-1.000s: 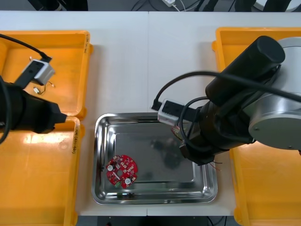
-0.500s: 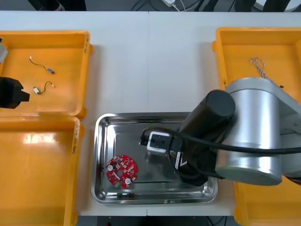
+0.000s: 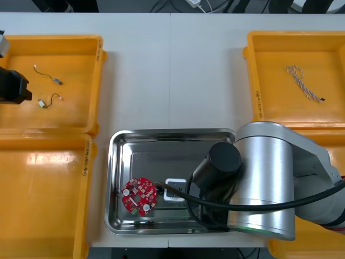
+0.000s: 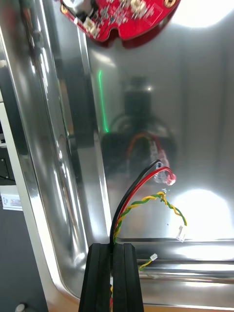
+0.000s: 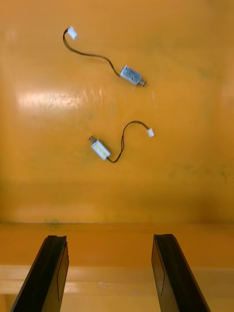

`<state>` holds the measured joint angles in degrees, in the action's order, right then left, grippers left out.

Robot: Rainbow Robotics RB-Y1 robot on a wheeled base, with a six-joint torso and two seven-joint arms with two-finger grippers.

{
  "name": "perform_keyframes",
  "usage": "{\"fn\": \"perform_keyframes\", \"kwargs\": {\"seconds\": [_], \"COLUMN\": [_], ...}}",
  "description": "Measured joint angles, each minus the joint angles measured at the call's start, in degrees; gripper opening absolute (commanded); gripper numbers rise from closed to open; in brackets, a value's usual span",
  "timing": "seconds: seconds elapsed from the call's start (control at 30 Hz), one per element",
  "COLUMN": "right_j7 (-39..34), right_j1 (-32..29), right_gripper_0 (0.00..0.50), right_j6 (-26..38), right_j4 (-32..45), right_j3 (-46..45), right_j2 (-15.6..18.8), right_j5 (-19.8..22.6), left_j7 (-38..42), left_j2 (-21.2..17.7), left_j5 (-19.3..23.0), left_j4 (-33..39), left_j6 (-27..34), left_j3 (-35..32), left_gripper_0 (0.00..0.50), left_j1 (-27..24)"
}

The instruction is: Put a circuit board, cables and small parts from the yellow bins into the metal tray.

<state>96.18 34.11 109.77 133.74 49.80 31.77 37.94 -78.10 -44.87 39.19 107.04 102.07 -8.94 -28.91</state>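
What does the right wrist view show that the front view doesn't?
Right wrist view: the right gripper shut on the red and yellow cable, inside the metal tray. Front view: a blue and white cable in the far right yellow bin, two small metal parts in the far left one, left arm above it. Both: the red circuit board in the tray.

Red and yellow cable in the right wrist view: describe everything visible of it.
The red and yellow cable is a thin bundle: a black and a red wire side by side, plus a twisted yellow-green pair. The right gripper is shut on its middle; the rest arches out over the shiny metal tray floor. The black and red wires end in a small clear plug, the twisted pair in a white one. Whether the plugs touch the floor is unclear.
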Motion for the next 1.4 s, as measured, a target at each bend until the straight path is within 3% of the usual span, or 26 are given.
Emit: {"fn": "perform_keyframes", "kwargs": {"seconds": [0.23,0.43,0.63,0.83,1.07,1.33,1.4], "right_j7": [6.7,7.2,7.2,7.3,7.4,8.6,8.6], "right_j1": [-0.5,-0.6,-1.1,-2.3,-3.0,-3.1,-3.1], "right_gripper_0": [0.000,0.000,0.000,0.000,0.000,0.000,0.029], "right_j6": [0.0,-1.5,-3.5,-5.5,-8.3,-10.2,-10.3], "right_j4": [-4.6,-6.9,-7.0,-7.2,-7.7,-10.3,-10.5], "right_j3": [0.4,1.3,4.1,5.0,6.5,6.6,6.6], "right_j2": [-1.7,-2.4,-2.4,-2.4,-2.3,-2.3,-2.3], "right_j5": [-1.9,-3.4,-5.0,-5.7,-7.9,-8.2,-8.4], "left_j7": [0.0,0.6,11.2,24.5,24.7,26.2,28.7], "left_j2": [0.0,0.0,0.9,6.0,10.6,11.3,11.3], "left_j5": [-3.3,-5.9,-9.9,-15.0,-19.4,-20.7,-20.8], "left_j4": [-9.3,-16.2,-19.9,-23.9,-31.3,-33.7,-34.4], "left_j6": [0.1,-2.4,-4.7,-6.9,-8.4,-11.3,-12.5], "left_j3": [3.4,7.6,12.6,12.9,12.9,12.9,12.9], "left_gripper_0": [0.500,0.500,0.500,0.500,0.500,0.500,0.500], "left_j1": [-7.7,-12.6,-15.7,-18.5,-21.8,-22.0,-22.0]}}
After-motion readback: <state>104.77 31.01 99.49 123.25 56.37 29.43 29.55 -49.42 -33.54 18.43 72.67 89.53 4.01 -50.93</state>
